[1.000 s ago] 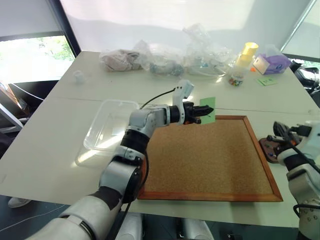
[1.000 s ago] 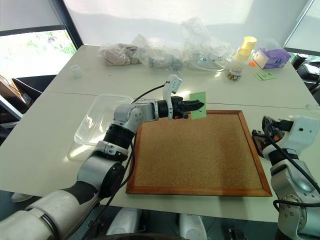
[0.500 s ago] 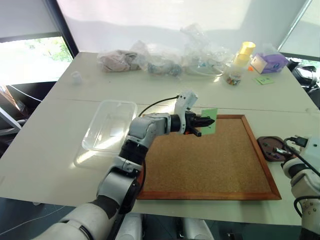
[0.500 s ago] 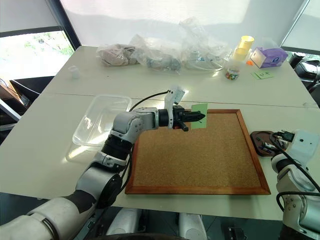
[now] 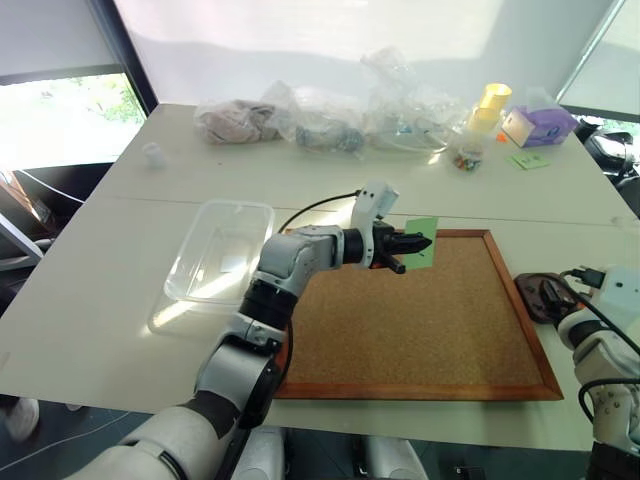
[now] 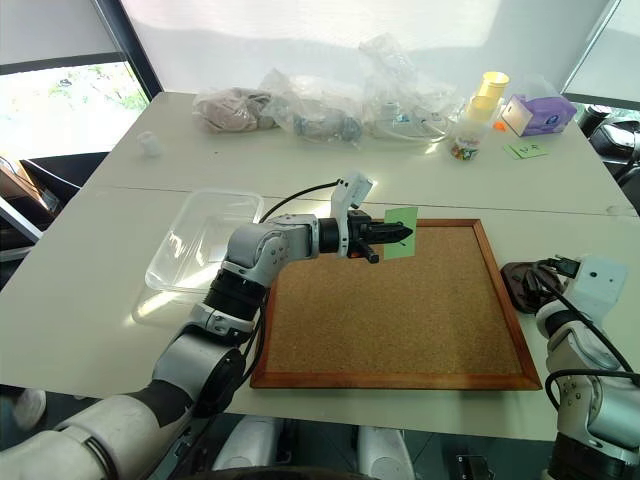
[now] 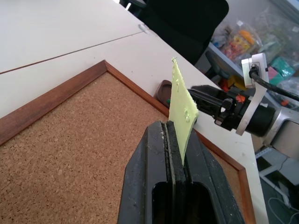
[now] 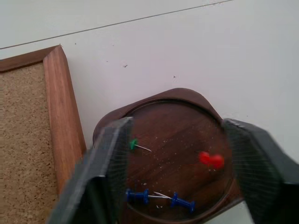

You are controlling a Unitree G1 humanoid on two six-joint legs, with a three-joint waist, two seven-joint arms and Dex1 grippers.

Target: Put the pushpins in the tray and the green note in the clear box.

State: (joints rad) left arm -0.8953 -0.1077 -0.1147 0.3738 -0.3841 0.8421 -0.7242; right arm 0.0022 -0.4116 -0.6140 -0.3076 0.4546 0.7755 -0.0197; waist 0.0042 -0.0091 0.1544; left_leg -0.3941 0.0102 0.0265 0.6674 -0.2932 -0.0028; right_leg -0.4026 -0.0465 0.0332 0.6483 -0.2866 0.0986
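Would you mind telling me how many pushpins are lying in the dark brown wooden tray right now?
4: a green pushpin, a red pushpin and two blue pushpins, all inside the dark brown wooden tray. The open right end effector may hide more.

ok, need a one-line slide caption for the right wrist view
Open right gripper above the tray, which holds two blue, one red and one green pushpins, beside the corkboard's frame.

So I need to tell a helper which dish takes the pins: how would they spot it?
Find the big corkboard on the white table. Just off its right edge sits the tray, small, dark brown, rounded, the sole wooden dish, holding pushpins in red, blue and green.
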